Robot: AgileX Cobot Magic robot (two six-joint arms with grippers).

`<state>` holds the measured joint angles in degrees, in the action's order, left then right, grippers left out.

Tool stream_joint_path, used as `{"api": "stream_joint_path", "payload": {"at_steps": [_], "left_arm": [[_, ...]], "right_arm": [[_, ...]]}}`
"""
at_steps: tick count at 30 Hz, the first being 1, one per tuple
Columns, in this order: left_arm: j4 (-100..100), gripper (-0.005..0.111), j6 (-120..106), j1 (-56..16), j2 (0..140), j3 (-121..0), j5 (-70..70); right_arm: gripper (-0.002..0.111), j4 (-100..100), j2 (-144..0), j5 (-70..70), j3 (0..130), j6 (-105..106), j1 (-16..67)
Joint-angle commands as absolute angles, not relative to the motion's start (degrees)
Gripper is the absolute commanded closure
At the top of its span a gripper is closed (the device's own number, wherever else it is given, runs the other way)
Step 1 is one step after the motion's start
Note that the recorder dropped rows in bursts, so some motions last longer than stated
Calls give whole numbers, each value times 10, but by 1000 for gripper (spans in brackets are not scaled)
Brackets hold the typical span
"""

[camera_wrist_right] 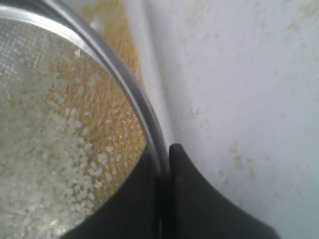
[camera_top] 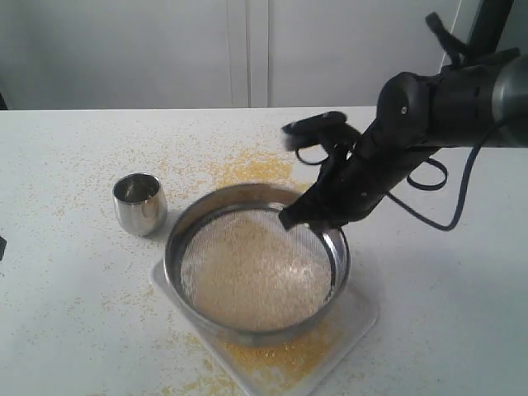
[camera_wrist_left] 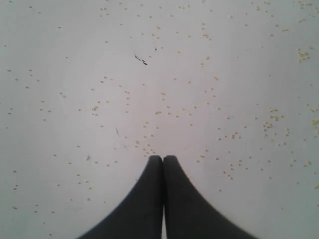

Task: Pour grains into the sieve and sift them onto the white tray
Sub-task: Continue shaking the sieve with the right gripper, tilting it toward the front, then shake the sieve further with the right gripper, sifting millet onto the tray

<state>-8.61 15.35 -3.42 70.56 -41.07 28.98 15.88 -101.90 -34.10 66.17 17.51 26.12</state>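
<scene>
The sieve (camera_top: pixel 176 247), a wide steel ring with a mesh bottom, sits over the white tray (camera_top: pixel 356 317). Whitish grains (camera_top: pixel 256 274) fill its mesh. My right gripper (camera_top: pixel 310 216) is shut on the sieve's far right rim. The right wrist view shows that rim (camera_wrist_right: pixel 124 74) pinched between the black fingers of the gripper (camera_wrist_right: pixel 167 149), with rice-like grains (camera_wrist_right: pixel 45 149) inside and yellow meal on the tray (camera_wrist_right: pixel 112 25) below. My left gripper (camera_wrist_left: pixel 163 158) is shut on nothing and hangs over bare table dotted with stray grains.
A small shiny steel cup (camera_top: pixel 139 203) stands upright left of the sieve. Yellow meal is spilled on the table behind the sieve (camera_top: pixel 252 169) and near the tray's front edge (camera_top: pixel 280 359). A white wall runs behind the table.
</scene>
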Motion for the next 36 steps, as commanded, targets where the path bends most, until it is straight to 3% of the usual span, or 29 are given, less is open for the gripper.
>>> {"api": "stream_joint_path", "payload": {"at_steps": [1, 6, 11, 16, 20, 24, 29, 33, 36], "left_arm": [[-84, 106, 151, -33, 700, -405, 295], [-84, 106, 151, -33, 700, -405, 295], [-84, 106, 151, -33, 700, -405, 295], [-84, 106, 151, -33, 700, -405, 295], [-84, 106, 151, -33, 700, -405, 295], [-84, 106, 151, -33, 700, -405, 295], [-84, 106, 151, -33, 700, -405, 295], [-84, 106, 151, -33, 700, -405, 295], [-84, 106, 151, -33, 700, -405, 295]], "right_arm": [[108, 226, -1011, -399, 667, 380, 281], [108, 165, -1011, -307, 666, 87, 239], [108, 204, -1011, -389, 666, 336, 262], [108, 209, -1014, -320, 666, 93, 230], [108, 244, -1013, -426, 669, 414, 260], [108, 164, -1013, -317, 667, 70, 225], [108, 181, -1012, -402, 668, 360, 264], [108, 128, -1015, -323, 666, 33, 238], [108, 204, -1015, -368, 667, 234, 269]]}}
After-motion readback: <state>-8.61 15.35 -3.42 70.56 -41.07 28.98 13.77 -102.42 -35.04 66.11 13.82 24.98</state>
